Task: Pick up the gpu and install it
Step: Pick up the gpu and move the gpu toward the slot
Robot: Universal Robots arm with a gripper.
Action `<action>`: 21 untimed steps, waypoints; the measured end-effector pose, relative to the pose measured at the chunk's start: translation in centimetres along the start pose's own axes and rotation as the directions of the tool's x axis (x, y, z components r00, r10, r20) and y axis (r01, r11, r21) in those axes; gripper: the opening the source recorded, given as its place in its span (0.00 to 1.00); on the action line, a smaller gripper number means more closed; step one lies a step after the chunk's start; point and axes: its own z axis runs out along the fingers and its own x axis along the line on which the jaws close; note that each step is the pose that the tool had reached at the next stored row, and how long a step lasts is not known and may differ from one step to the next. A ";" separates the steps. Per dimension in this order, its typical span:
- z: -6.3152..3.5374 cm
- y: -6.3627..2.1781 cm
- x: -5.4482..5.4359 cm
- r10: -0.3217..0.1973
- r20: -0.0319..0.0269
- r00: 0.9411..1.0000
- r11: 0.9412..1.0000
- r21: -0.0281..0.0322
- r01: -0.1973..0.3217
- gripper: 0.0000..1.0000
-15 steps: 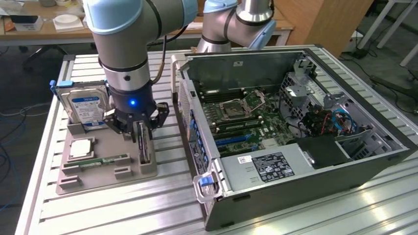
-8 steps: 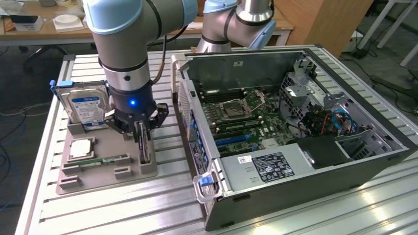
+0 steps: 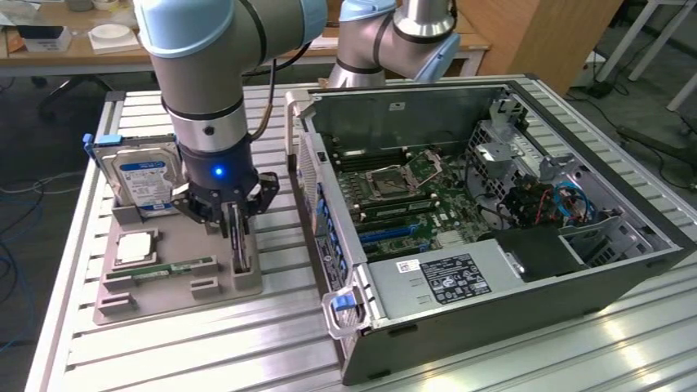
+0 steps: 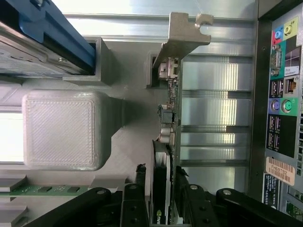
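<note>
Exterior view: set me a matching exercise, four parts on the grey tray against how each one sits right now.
Things:
1. graphics card
2. hard drive
3. memory stick
4. processor chip

States:
A. standing on its long edge, long and narrow
B. standing upright, blue label facing the camera
C. on edge in the tray, tool closed on it
D. lying flat, square, silver top up

Pairs: 1-C; 2-B; 3-A; 4-D
</note>
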 end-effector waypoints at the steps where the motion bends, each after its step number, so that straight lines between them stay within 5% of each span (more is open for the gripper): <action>1: 0.00 0.00 0.0 0.000 0.000 1.000 1.000 0.000 0.000 0.36; 21: 0.02 0.00 0.0 0.000 0.000 1.000 1.000 0.000 0.000 0.26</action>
